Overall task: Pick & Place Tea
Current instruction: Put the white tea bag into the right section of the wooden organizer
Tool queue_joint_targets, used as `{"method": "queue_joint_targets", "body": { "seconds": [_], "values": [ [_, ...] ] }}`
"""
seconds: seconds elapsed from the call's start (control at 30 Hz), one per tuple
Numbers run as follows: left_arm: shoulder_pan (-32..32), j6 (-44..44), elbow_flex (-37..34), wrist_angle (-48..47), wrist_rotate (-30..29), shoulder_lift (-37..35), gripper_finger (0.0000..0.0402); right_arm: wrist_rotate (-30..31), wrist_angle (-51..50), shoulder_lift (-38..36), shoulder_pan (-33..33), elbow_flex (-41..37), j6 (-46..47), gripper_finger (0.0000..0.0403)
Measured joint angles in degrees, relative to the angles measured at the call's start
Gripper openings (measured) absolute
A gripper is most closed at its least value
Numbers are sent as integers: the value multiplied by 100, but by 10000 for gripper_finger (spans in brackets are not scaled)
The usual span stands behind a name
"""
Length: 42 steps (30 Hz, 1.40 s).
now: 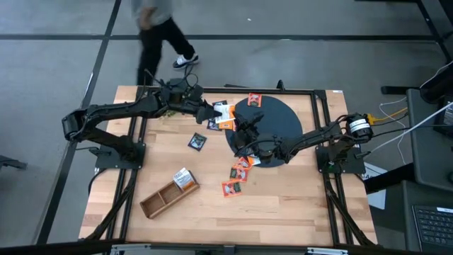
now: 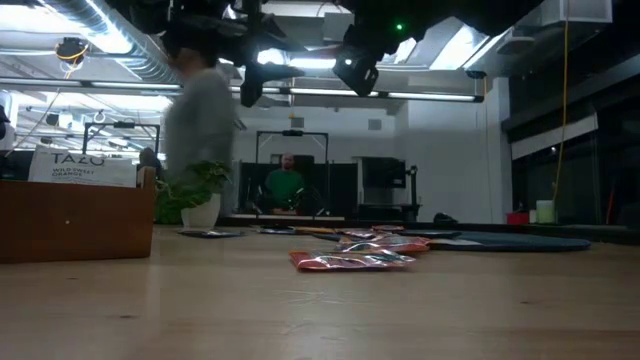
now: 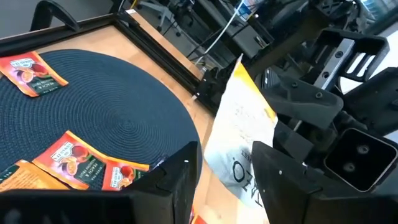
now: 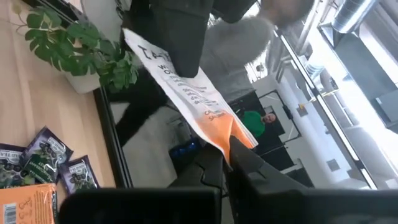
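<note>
A white and orange tea sachet (image 1: 224, 114) hangs in the air over the left rim of the dark disc (image 1: 279, 127), held by my right gripper alone. My left gripper (image 3: 227, 165) is part open around its white end. My right gripper (image 4: 230, 152) is shut on its orange end. More orange sachets lie flat on the disc (image 3: 74, 158) and on the table near it (image 1: 237, 173). A dark blue sachet (image 1: 197, 142) lies on the wood left of the disc. My left gripper has the sachet's white end (image 3: 233, 171) between its two parted fingers, coming nearly level from the table's left. The sachet is clear of the table and reaches away from the fingers toward my right gripper. My right gripper pinches the sachet's orange end (image 4: 227, 134) between its two fingertips, coming about level from the table's right. The sachet stretches from there, slanting, to my left gripper's dark fingers (image 4: 177, 37), with nothing beneath it.
A long wooden tray (image 1: 164, 199) with a sachet box standing in one end (image 1: 185, 178) lies at the near left. A potted green plant (image 4: 74, 50) stands at the far edge. A person (image 1: 159, 28) walks past behind the table. Black frame rails (image 1: 322, 142) border the tabletop.
</note>
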Motion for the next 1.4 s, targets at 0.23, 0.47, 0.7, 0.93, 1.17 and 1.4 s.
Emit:
{"method": "queue_joint_targets", "body": {
  "seconds": [0.23, 0.47, 0.7, 0.93, 1.17, 1.4],
  "values": [
    [0, 38, 0, 4, 71, 0, 127, 0, -4, 0, -2, 0, 1, 9],
    [-54, 137, 0, 59, 206, 0, 41, -7, -44, 0, -96, 0, 70, 10],
    [-105, 295, 0, 66, 224, 2, 4, -110, -349, 1, -151, 2, 339, 36],
    [-36, 436, 0, -86, 346, -172, 3, -144, -901, 2, -17, 4, 1083, 102],
    [47, 977, 0, -1286, -35, -691, 3, -223, -1202, -119, 306, 1, 1698, 159],
    [-320, 1431, 2, -2675, -638, -1234, 3, -2074, -3784, -981, 254, -26, 4939, 171]
  ]
}}
